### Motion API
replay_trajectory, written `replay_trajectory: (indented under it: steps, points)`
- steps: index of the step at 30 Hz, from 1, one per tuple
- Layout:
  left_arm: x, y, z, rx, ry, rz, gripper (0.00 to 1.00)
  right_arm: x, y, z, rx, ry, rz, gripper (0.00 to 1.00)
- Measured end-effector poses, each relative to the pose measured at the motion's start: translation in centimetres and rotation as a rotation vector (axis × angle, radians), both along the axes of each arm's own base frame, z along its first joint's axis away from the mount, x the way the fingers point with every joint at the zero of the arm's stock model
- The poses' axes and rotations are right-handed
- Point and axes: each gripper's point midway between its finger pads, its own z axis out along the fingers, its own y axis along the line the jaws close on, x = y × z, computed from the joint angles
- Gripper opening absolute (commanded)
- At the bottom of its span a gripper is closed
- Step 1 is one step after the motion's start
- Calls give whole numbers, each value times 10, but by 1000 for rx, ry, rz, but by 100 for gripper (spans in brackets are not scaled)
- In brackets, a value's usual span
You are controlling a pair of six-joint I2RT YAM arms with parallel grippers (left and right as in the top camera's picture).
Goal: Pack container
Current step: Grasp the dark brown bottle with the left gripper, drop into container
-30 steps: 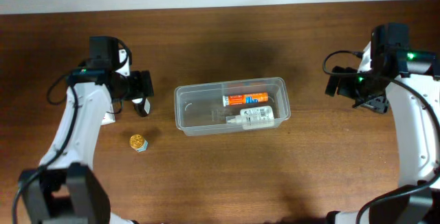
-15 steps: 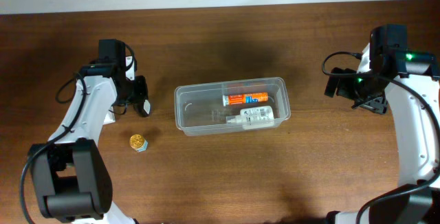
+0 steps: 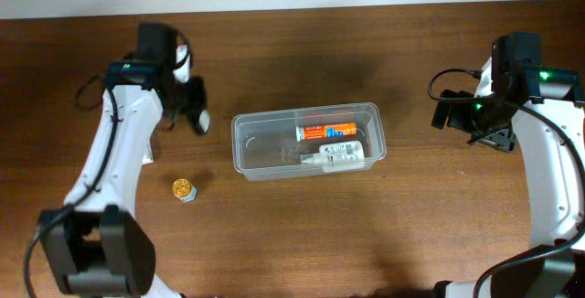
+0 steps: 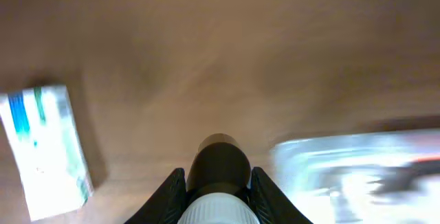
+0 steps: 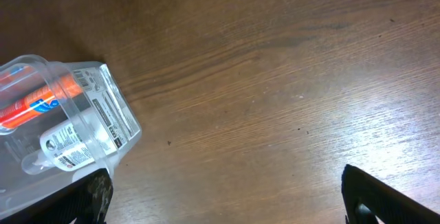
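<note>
As far as I can see, left hand: closed on a small dark bottle with white cap, near the container's left end.
Right hand: fingers wide apart, holding nothing, well apart from the container on its left.
Container: middle of the bench; I see an orange tube and a white bottle lying inside.
Loose things: blue-green packet and small gold thing, left of the container.

Container: in rt half, tube behind bottle; small item front-left of it.
</note>
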Motion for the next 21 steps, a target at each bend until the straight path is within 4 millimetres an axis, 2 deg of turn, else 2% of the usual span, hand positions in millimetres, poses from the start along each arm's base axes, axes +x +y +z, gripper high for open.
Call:
replay_trajectory:
  steps: [1,2,3,4,6,9,13,14,15,16,19,21]
  points:
    - [3,-16,19,-3,-51,-38,1,0,0,0,0,0,0,98]
    - [3,-42,45,-16,-118,-95,1,1,0,0,0,-2,1,98]
    - [-1,-62,58,-26,-150,-141,1,1,0,0,-1,-4,1,98]
    - [-8,-85,70,-37,-178,-198,1,1,0,0,-1,-4,0,98]
    - [-19,-113,74,-47,-182,-266,0,1,0,0,0,-4,0,98]
    - [-40,-160,63,-53,-149,-384,1,1,0,0,-1,-4,0,98]
    - [-53,-201,36,-45,-93,-479,3,1,0,0,-1,-3,0,98]
    - [-54,-208,26,-39,-73,-493,7,1,0,0,0,-3,0,98]
    - [-53,-212,17,-34,-57,-500,34,0,0,0,0,0,0,98]
    - [-51,-215,5,-27,-37,-503,48,0,0,0,0,1,0,98]
    - [-47,-217,-20,-10,13,-499,60,-1,0,0,1,5,1,98]
    - [-46,-216,-26,-1,26,-497,67,-2,0,0,2,7,0,98]
